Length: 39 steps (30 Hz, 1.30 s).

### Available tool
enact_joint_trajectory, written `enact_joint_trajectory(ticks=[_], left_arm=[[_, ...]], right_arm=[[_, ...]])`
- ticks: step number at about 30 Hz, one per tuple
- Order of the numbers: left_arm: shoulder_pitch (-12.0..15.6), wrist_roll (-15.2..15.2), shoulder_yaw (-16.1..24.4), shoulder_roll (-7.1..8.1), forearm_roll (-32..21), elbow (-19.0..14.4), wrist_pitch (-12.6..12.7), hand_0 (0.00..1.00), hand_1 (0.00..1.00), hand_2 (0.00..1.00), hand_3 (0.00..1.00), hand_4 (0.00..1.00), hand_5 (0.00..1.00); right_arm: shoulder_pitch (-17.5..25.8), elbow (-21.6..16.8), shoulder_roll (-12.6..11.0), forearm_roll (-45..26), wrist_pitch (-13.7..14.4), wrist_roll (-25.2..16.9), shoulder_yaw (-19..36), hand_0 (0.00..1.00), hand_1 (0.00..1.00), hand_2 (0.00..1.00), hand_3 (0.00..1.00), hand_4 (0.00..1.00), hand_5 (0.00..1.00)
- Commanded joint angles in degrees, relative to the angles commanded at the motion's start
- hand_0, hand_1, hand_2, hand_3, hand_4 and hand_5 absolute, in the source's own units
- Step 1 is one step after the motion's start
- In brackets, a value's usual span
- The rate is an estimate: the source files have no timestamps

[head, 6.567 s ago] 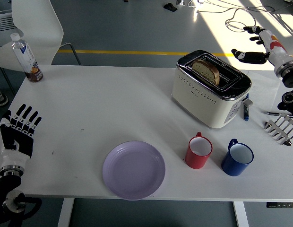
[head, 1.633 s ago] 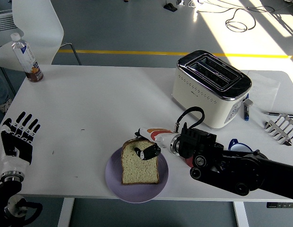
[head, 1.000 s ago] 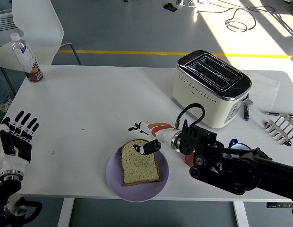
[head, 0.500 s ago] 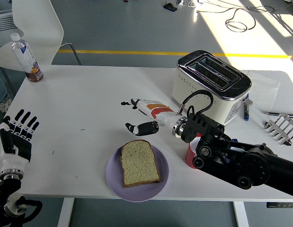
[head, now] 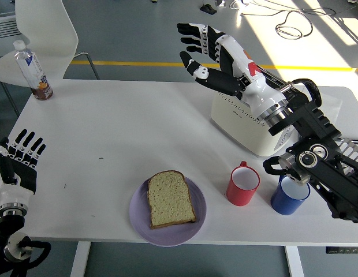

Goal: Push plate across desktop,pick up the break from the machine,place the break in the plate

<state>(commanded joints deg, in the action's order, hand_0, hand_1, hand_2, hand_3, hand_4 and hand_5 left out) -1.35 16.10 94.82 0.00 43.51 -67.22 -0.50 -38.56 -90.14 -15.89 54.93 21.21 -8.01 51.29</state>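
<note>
A slice of bread (head: 170,198) lies flat on the lilac plate (head: 140,218) near the table's front edge. The white toaster (head: 248,130) stands at the back right, its top mostly hidden behind my right arm. My right hand (head: 207,52) is raised high above the table, left of the toaster, fingers spread and holding nothing. My left hand (head: 18,164) rests at the left edge, fingers spread, empty.
A red mug (head: 242,184) and a blue mug (head: 290,194) stand right of the plate. A bottle (head: 32,70) is at the far left corner beside a white chair (head: 43,29). A pen (head: 300,135) lies right of the toaster.
My right hand has let go of the bread, lifted off the plate and swung up and back to a spot high beside the toaster. The bread stays on the plate.
</note>
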Motion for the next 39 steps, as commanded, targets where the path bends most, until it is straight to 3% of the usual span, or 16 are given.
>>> enact_joint_trajectory(ticks=[5, 15, 17, 22, 25, 39], left_arm=[[0.03, -0.11, 0.6, 0.0, 0.01, 0.13, -0.02, 0.785, 0.755, 0.809, 0.764, 0.528, 0.998], [0.19, -0.02, 0.77, 0.0, -0.07, -0.09, 0.01, 0.785, 0.755, 0.808, 0.764, 0.528, 0.998], [0.4, -0.01, 0.62, 0.0, -0.09, -0.12, 0.03, 0.785, 0.756, 0.808, 0.764, 0.528, 0.998], [0.49, 0.0, 0.11, 0.0, -0.12, -0.09, 0.05, 0.784, 0.755, 0.808, 0.763, 0.529, 0.998], [0.5, 0.02, -0.02, 0.0, -0.06, -0.14, 0.08, 0.784, 0.755, 0.808, 0.763, 0.529, 0.998], [0.23, -0.14, 0.21, 0.0, -0.06, -0.23, 0.04, 0.785, 0.755, 0.807, 0.762, 0.53, 0.998]], right_arm=[[6.42, 2.14, -0.14, -7.25, 1.77, -1.96, 11.93, 0.816, 0.797, 0.848, 0.813, 0.584, 0.387], [21.19, 5.76, -0.38, -17.63, -0.63, -2.6, 36.3, 0.826, 0.802, 0.848, 0.821, 0.574, 0.405], [23.58, 6.67, -0.43, -19.56, -1.52, -2.64, 39.75, 0.826, 0.802, 0.843, 0.82, 0.554, 0.456], [29.51, 9.03, 0.27, -24.42, -4.3, -4.04, 39.99, 0.827, 0.798, 0.83, 0.809, 0.553, 0.467], [32.09, 11.07, 1.19, -23.45, -5.06, -3.48, 39.46, 0.827, 0.798, 0.83, 0.809, 0.553, 0.467], [34.95, 15.6, 3.61, -21.86, -8.07, -1.38, 39.15, 0.796, 0.773, 0.786, 0.769, 0.544, 0.475]])
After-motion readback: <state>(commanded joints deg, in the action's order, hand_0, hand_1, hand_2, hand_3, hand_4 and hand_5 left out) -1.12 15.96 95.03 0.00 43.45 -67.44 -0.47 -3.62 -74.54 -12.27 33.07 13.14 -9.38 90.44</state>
